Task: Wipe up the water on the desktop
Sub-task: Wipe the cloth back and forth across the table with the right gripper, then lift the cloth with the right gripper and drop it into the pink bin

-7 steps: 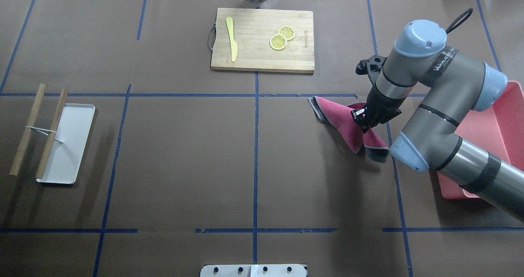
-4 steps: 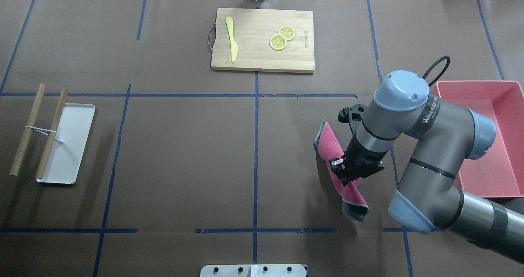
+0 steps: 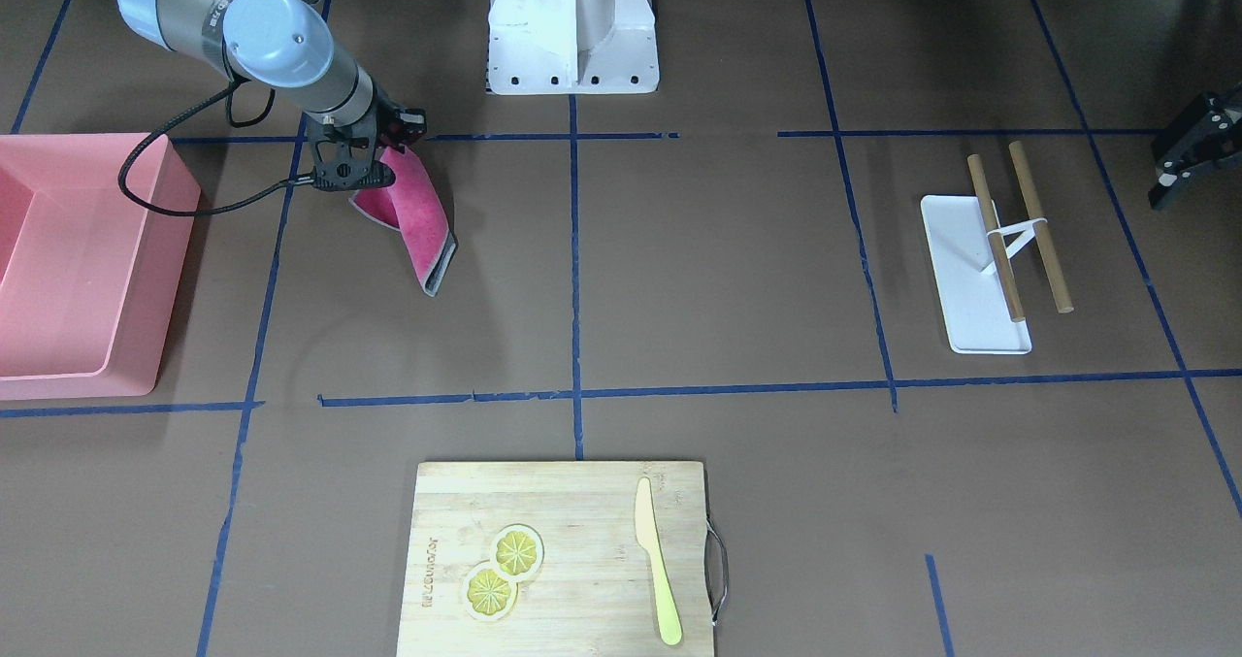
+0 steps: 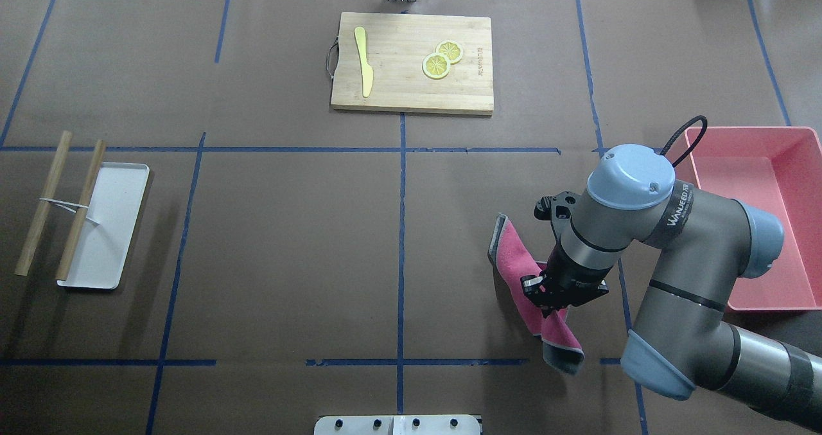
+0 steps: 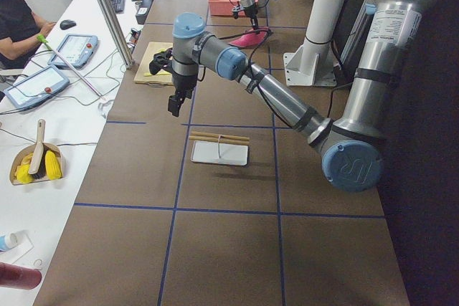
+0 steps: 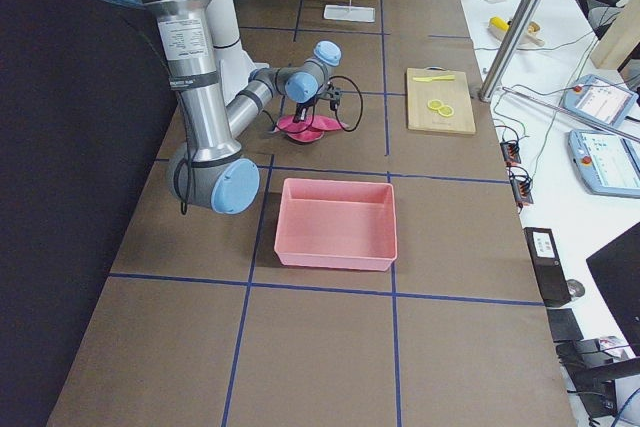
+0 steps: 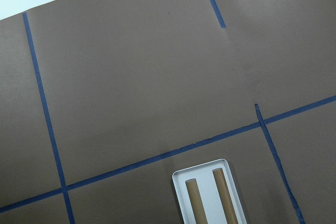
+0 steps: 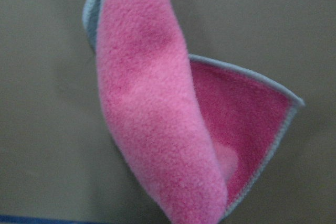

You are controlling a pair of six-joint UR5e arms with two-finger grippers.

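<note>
Dragged toward 6 o'clock since the earlier frame, the pink cloth (image 4: 514, 265) trailed on the dark-brown desktop (image 4: 289, 242) at its 4 o'clock, pinched in the right gripper's (image 4: 549, 301) closed fingers. Blue tape lines (image 4: 401, 229) gridded the surface. The left gripper (image 3: 1179, 167) hovered at 9 o'clock, its opening unclear.

The desktop (image 4: 289, 242) is a big, flat, dark brown top. It looks dull, not shiny. Thin blue tape lines (image 4: 401, 229) cut it into boxes.
</note>
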